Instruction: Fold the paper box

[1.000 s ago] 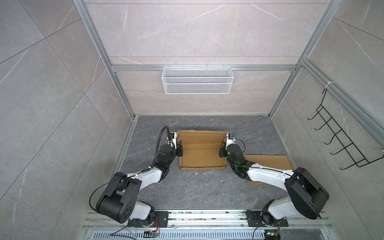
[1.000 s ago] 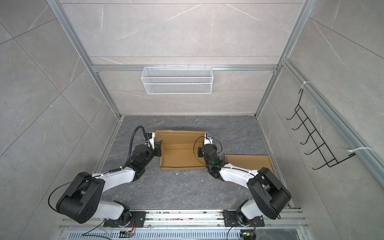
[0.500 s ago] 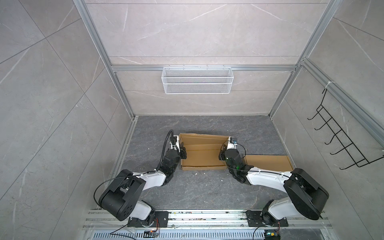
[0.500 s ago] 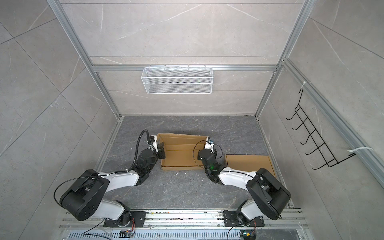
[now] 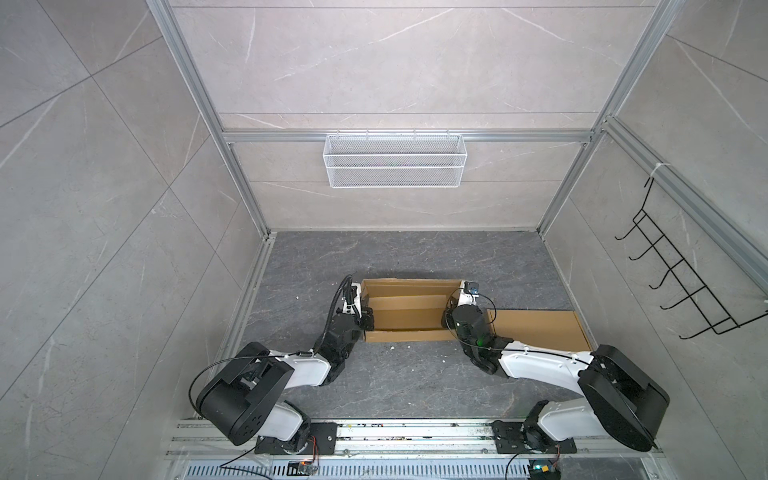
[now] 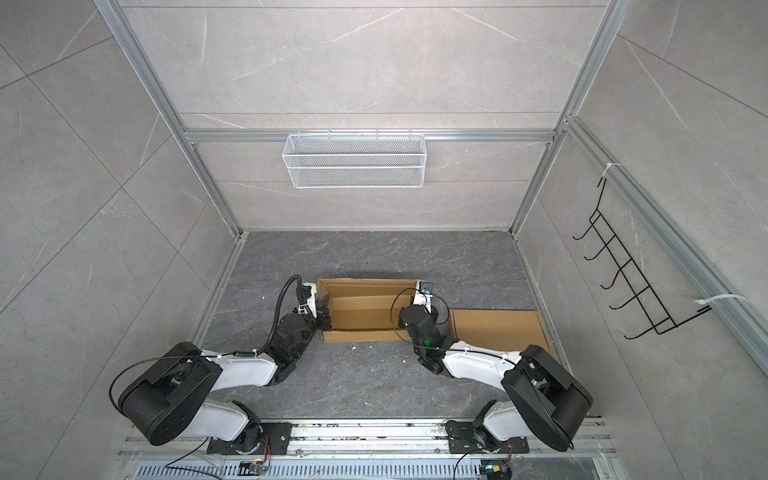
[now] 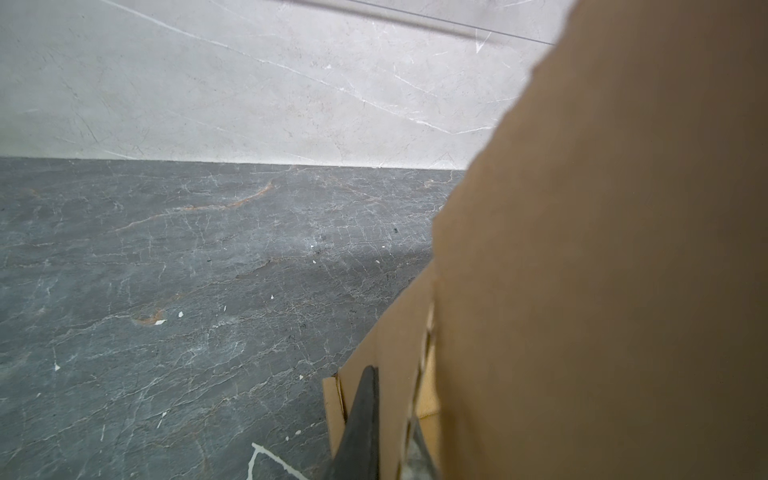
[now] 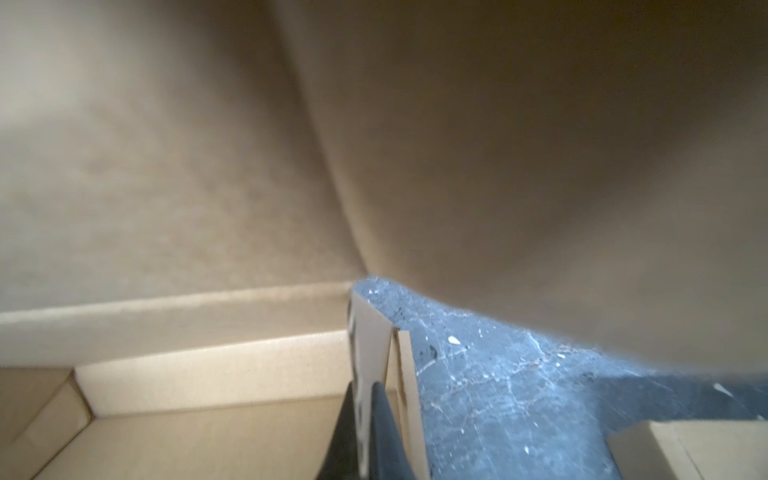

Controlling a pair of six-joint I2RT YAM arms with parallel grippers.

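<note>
The brown paper box [image 5: 409, 316] [image 6: 365, 316] sits in the middle of the dark floor, its walls partly raised. At the box's left end wall, my left gripper [image 5: 366, 320] [image 6: 324, 318] is shut on it. In the left wrist view that gripper [image 7: 390, 436] has one dark finger [image 7: 362, 419] on each side of the cardboard wall. My right gripper [image 5: 448, 321] is at the right end. In the right wrist view it [image 8: 364, 415] pinches an upright cardboard flap [image 8: 370, 332] between both fingertips [image 8: 384, 428].
Another cardboard box [image 5: 540, 328] [image 6: 496, 328] lies on the floor to the right of the box, partly under my right arm. A white wire basket [image 5: 395, 166] hangs on the back wall. A black hook rack [image 5: 681, 286] is on the right wall.
Both grippers have moved slightly toward the near side while holding the box's end walls. The box's far edge has come nearer, so the box looks shallower.
</note>
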